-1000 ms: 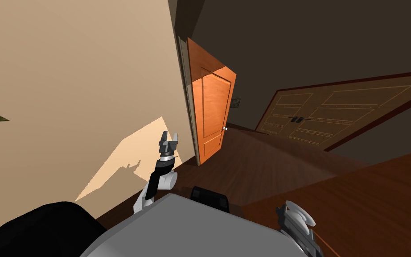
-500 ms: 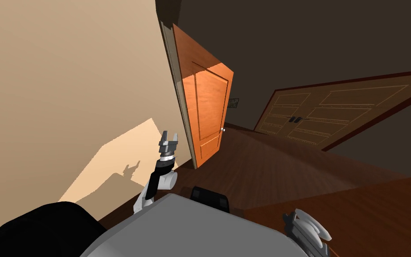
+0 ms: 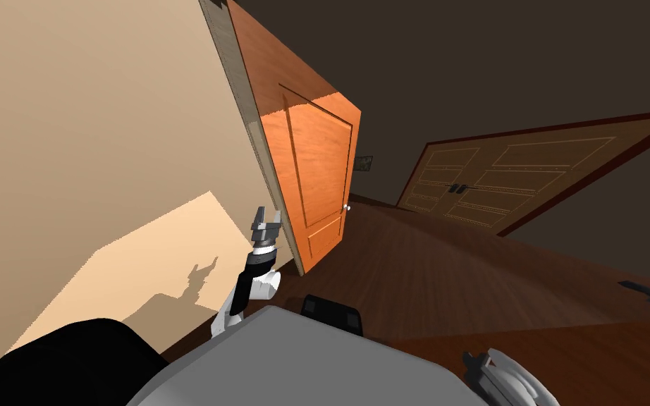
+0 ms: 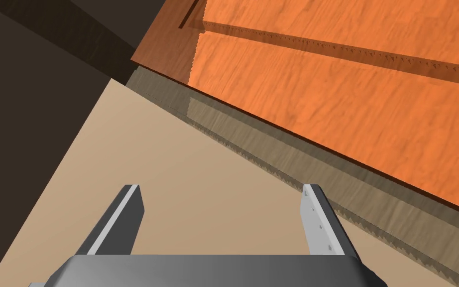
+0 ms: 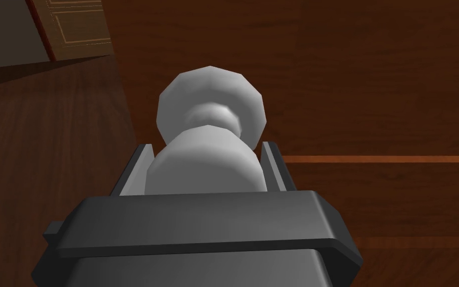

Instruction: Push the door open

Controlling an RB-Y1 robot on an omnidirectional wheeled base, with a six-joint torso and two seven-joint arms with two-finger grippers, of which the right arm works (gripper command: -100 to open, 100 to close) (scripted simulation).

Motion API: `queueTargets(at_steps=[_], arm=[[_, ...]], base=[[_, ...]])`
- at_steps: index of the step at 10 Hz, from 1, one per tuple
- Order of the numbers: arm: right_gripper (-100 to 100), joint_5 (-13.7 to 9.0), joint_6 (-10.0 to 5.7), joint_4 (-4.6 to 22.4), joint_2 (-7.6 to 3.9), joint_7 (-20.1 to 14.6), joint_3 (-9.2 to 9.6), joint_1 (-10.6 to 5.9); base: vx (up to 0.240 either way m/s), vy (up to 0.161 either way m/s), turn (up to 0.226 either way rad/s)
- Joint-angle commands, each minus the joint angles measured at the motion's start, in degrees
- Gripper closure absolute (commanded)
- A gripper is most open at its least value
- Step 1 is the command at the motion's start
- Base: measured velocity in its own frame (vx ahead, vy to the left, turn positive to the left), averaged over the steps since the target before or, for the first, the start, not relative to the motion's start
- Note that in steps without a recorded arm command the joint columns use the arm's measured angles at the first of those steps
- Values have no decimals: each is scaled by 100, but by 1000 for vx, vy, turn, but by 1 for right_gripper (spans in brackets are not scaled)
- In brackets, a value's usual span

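A dark brown wooden door (image 3: 598,359) lies close at my lower right, and in the right wrist view it (image 5: 373,74) spreads behind the hand. My right gripper (image 3: 500,373) is shut on its pale grey round knob (image 5: 211,99), with a finger on either side of the knob's head. That gripper (image 5: 207,145) points straight at the door face. My left gripper (image 3: 266,211) is raised and open with nothing between its fingers. In the left wrist view it (image 4: 221,188) faces the beige wall (image 4: 173,164), just beside a grey-brown door frame (image 4: 283,154).
An orange panelled door (image 3: 313,162) stands ajar ahead on the left, with a small knob (image 3: 345,207) on its free edge. A tan double door (image 3: 500,180) sits in the far dark wall. Dark wood floor (image 3: 422,268) lies between. The beige wall (image 3: 91,155) runs along my left.
The whole head view has shifted: I have moved forward, so the orange door now looms larger and further left. The dark door's edge has dropped lower right, with my right gripper following.
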Motion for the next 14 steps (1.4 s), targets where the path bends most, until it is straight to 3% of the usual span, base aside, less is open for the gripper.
queueTargets(at_steps=[1,2,3,14], arm=[[100,-96,-64,78,-35,-11,-158,4],[100,-132,-70,89,-28,-3,-205,5],[100,-94,-57,93,-6,-20,-137,-20],[100,-702,-269,253,41,46,-742,150]], base=[[208,-108,-45],[200,-94,-64],[89,-47,-21],[151,-162,-41]])
